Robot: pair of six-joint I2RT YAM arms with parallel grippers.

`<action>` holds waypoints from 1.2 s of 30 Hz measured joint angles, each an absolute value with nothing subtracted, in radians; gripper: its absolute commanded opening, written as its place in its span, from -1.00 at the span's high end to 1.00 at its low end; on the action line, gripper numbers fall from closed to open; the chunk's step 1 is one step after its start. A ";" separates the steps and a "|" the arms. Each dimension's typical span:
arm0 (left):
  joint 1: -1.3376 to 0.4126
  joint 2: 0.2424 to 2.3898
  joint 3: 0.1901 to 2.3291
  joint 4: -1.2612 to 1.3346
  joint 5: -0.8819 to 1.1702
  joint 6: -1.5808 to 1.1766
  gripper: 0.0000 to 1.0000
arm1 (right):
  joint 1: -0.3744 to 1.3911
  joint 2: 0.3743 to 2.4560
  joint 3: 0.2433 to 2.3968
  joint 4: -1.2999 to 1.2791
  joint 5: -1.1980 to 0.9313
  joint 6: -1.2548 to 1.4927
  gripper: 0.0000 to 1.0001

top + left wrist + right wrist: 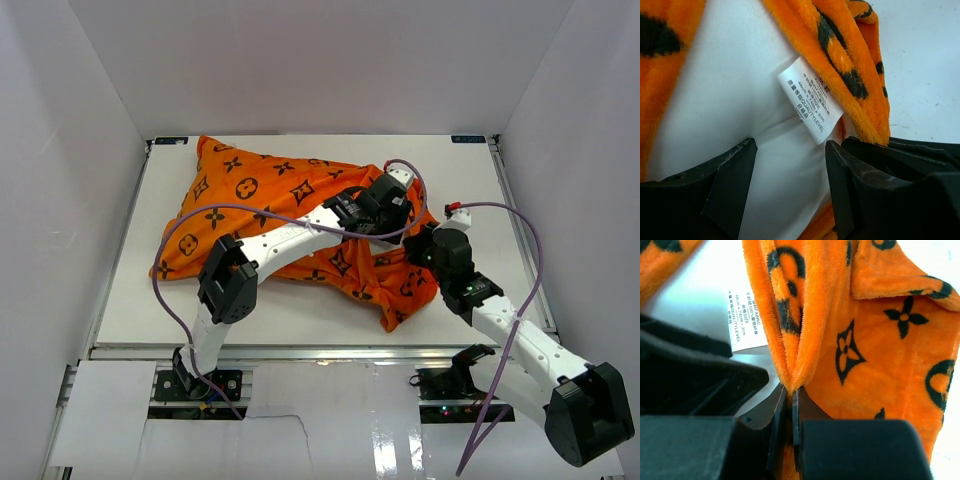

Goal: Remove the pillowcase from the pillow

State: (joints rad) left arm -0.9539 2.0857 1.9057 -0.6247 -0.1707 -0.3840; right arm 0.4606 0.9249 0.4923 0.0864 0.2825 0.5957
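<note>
**Item 1: pillowcase** (pixel 260 205). Bright orange plush, printed with black flower and monogram motifs. It is being carried by the white table (pixel 470 180). It is lying across the middle, from near the far left corner towards the right edge. Its right end is being bunched into loose folds.

**Item 2: pillow** (pixel 730 100). Plain white. It is being covered almost wholly by the pillowcase. Bare white fabric is being shown mainly in the wrist views, at the open right end of the bundle. A small white printed tag (pixel 810 97) is being displayed at its edge, just beside the orange hem.

**Item 3: left gripper** (pixel 395 215). It is being held over the right end of the bundle. Its jaws are being held apart, with bare pillow fabric lying between them and the tag just beyond. Whether the pillow is being touched cannot be told.

**Item 4: right gripper** (pixel 428 245). It is being held low, just beside the left gripper. Its jaws are being pressed together on a fold of the pillowcase hem, and orange plush is being pinched between them.
</note>
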 measured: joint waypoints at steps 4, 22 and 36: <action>-0.986 2.087 1.905 -0.643 -0.261 -0.386 -0.42 | 0.451 0.915 0.478 0.090 0.295 0.606 0.85; -0.997 2.215 1.942 -0.677 -0.466 -0.471 1.00 | 0.428 0.875 0.392 0.134 0.323 0.640 0.85; -0.993 2.206 2.168 -0.805 -0.437 -0.415 1.00 | 0.426 0.863 0.376 0.189 0.299 0.652 0.85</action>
State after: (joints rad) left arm -0.9928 2.2059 2.1685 -0.8047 -0.4366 -0.4152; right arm 0.4255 0.8635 0.3759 0.1890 0.2993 0.6521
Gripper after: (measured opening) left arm 0.012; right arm 0.088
